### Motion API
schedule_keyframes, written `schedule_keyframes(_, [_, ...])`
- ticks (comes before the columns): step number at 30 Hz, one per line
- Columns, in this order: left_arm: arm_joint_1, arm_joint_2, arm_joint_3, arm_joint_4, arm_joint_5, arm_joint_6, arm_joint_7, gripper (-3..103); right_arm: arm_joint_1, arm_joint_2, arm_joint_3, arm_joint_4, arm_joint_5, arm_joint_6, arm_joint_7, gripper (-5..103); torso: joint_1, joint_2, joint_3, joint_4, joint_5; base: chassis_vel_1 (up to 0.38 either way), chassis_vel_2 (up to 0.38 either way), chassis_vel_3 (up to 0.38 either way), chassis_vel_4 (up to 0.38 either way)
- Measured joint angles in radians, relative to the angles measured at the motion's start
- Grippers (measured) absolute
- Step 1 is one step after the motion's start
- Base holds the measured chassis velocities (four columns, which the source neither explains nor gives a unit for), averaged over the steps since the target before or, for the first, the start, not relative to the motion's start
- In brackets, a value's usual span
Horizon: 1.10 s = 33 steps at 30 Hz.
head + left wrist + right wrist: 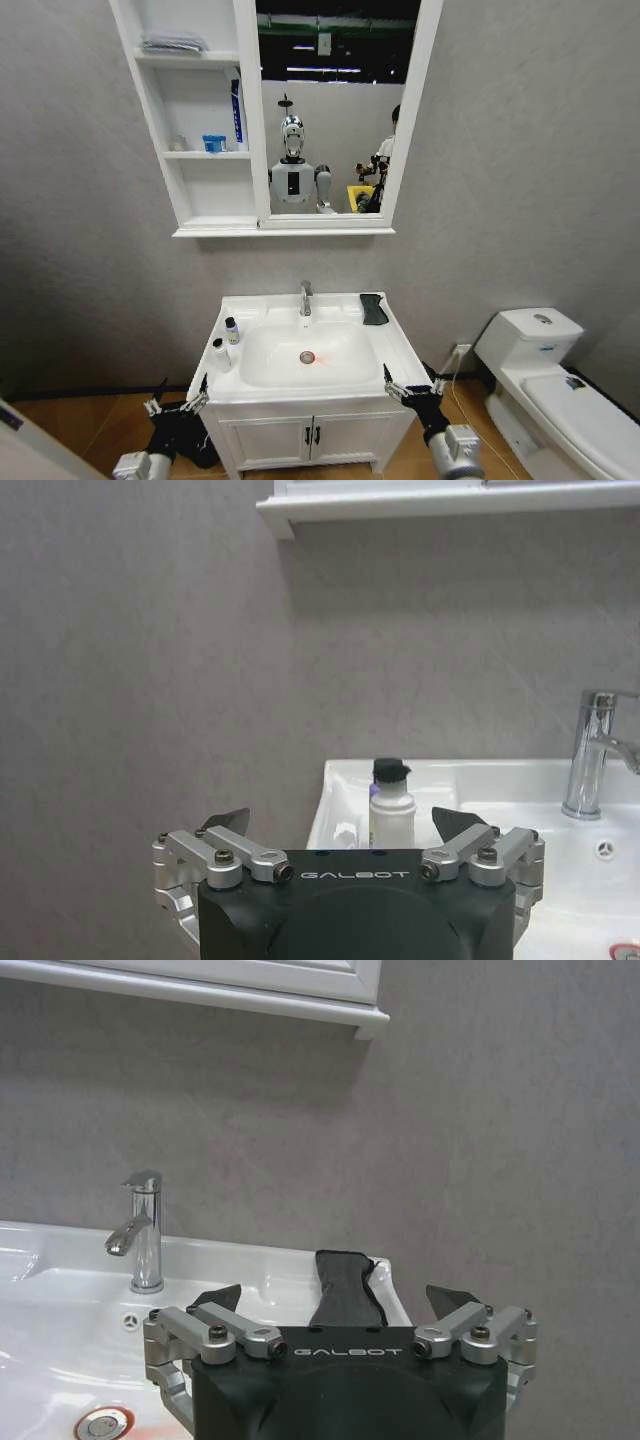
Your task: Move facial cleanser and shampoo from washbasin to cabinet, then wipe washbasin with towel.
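The washbasin [395,345] stood against the grey wall, with its chrome tap [306,298] at the back rim and the red-ringed drain [307,357] in the bowl. Two small bottles stood close together on its left ledge: the lilac bottle with the black cap [232,331] farther back, and the white bottle [219,353], also black-capped, nearer the front. The dark towel [374,309] lay on the right back corner of the ledge.

The left claw [180,405] hung low beside the front left corner of the basin, its fingers spread wide and holding nothing. In the left wrist view the white bottle [391,805] stood ahead of it, in line with the gap between the fingers but well apart from them.

The right claw [409,386] hung by the front right corner, likewise spread and empty. From its wrist view the towel [345,1288] lay ahead on the ledge, clear of the fingers.

The cabinet [190,115] hung on the wall above, joined to a mirror [335,105]; a blue tub [213,143] and a tall blue tube [237,110] stood on its middle shelf
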Motion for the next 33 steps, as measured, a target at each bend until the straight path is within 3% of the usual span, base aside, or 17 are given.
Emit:
schedule_keyframes(12, [-0.189, 0.035, 0.053, 0.323, 0.051, -0.044, 0.033, 100, 0.044, -0.040, 0.041, -0.079, 0.059, 0.034, 0.021, 100, 0.001, -0.001, 0.000, -0.0001, -0.0002, 0.000, 0.000, 0.000, 0.000])
schedule_keyframes(22, [-0.330, 0.010, 0.127, 0.358, 0.065, 0.017, -0.001, 100, 0.086, -0.040, 0.034, -0.131, 0.060, 0.042, 0.021, 100, 0.001, -0.001, 0.000, -0.0001, 0.0002, 0.000, 0.000, 0.000, 0.000])
schedule_keyframes(33, [-0.475, -0.007, 0.135, 0.499, 0.099, 0.015, -0.037, 100, 0.096, -0.048, 0.038, -0.151, 0.060, 0.041, 0.021, 100, 0.001, -0.001, 0.000, -0.0002, -0.0001, 0.000, 0.000, 0.000, 0.000])
